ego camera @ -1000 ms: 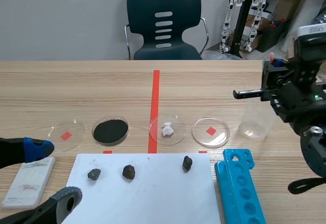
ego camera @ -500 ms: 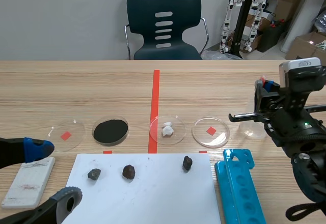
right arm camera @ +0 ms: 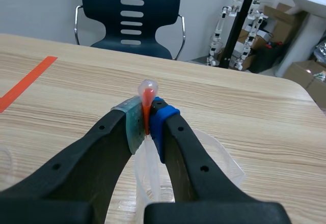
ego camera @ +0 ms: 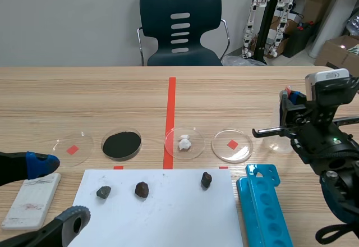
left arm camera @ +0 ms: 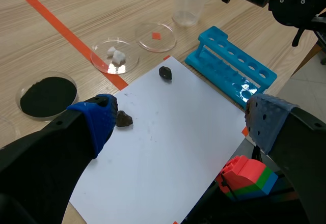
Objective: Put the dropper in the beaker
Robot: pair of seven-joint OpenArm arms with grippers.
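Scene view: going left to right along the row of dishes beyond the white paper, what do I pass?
Left clear dish → black powder dish → dish with white lumps → right clear dish → beaker.

A dark chair [ego camera: 180,25] is standing behind the wooden desk [ego camera: 84,95] against a grey wall [ego camera: 67,17], with cardboard boxes [ego camera: 335,53] sitting alongside.
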